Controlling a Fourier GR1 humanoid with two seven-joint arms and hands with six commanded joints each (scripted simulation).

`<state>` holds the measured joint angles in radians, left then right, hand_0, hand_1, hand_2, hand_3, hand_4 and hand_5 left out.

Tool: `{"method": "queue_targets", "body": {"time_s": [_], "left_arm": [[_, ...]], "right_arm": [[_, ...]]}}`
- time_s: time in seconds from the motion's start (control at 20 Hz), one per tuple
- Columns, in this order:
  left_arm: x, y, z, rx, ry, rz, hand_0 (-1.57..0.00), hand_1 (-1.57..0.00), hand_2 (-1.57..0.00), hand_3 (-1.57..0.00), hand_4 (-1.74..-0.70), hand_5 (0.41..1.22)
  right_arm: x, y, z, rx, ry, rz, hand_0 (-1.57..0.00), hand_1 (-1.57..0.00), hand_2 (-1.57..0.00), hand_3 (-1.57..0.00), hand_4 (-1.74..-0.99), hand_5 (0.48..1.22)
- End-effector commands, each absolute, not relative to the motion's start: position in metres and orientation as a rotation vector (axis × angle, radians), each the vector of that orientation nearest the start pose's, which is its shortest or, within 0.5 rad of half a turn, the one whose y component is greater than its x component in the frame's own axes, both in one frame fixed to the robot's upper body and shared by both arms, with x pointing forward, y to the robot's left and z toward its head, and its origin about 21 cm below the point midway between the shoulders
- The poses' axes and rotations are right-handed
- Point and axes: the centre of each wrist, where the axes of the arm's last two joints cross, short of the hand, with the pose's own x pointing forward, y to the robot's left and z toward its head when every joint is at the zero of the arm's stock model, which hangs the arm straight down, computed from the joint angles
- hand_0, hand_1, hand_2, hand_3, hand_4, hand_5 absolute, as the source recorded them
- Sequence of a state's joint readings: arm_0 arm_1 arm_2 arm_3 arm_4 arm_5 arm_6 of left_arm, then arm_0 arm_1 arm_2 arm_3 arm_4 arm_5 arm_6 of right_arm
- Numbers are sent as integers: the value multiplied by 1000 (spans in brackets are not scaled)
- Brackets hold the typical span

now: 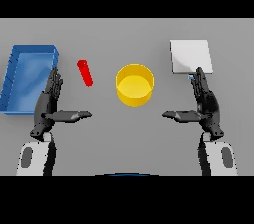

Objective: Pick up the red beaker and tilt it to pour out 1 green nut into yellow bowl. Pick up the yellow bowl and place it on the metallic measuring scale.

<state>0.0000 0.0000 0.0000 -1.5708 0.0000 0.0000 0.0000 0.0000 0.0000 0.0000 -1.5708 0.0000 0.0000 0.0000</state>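
Note:
A red beaker point(86, 73) stands on the grey table, left of centre, leaning in view. A yellow bowl point(134, 85) sits at the centre; I see nothing inside it. The metallic measuring scale point(190, 56) is a pale square plate at the back right. My left hand point(48, 103) is open, fingers straight and thumb out, below and left of the beaker and apart from it. My right hand point(206, 103) is open in the same pose, right of the bowl, its fingertips just below the scale's front edge. No green nut is visible.
A blue tray point(27, 77) lies at the far left, beside my left hand.

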Motion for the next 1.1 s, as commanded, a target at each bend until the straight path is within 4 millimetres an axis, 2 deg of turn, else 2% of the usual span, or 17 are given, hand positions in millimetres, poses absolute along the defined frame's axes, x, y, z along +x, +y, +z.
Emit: {"method": "queue_targets", "body": {"time_s": [0.0,0.25,0.3,0.4,0.6,0.75,0.9,1.05], "left_arm": [[248,229,-3,-1,-1571,1,1,1,1,1,-1141,660],[246,223,-5,-4,-1565,-2,1,1,1,1,-1141,660],[237,223,2,27,-1615,-94,1,1,1,1,-1141,660],[224,221,15,59,-1640,-191,1,1,1,1,-1144,660],[214,216,23,73,-1596,-236,1,1,1,1,-1138,655],[221,218,19,75,-1549,-248,1,1,1,1,-1137,649],[241,212,10,74,-1514,-252,1,1,1,1,-1145,643],[267,220,2,72,-1499,-252,1,1,1,1,-1178,650]], "right_arm": [[249,-228,-2,0,-1570,-1,1,1,1,1,-1071,578],[249,-223,-4,5,-1568,4,1,1,1,1,-1071,578],[243,-227,1,-119,-1649,132,1,1,1,1,-1071,578],[236,-219,6,-216,-1714,258,1,1,1,1,-1066,576],[231,-216,11,-224,-1710,295,1,1,1,1,-1103,592],[229,-217,13,-188,-1718,295,1,1,1,1,-1147,614],[229,-216,12,-146,-1712,281,1,1,1,1,-1189,626],[232,-218,13,-131,-1710,277,1,1,1,1,-1215,628]]}}
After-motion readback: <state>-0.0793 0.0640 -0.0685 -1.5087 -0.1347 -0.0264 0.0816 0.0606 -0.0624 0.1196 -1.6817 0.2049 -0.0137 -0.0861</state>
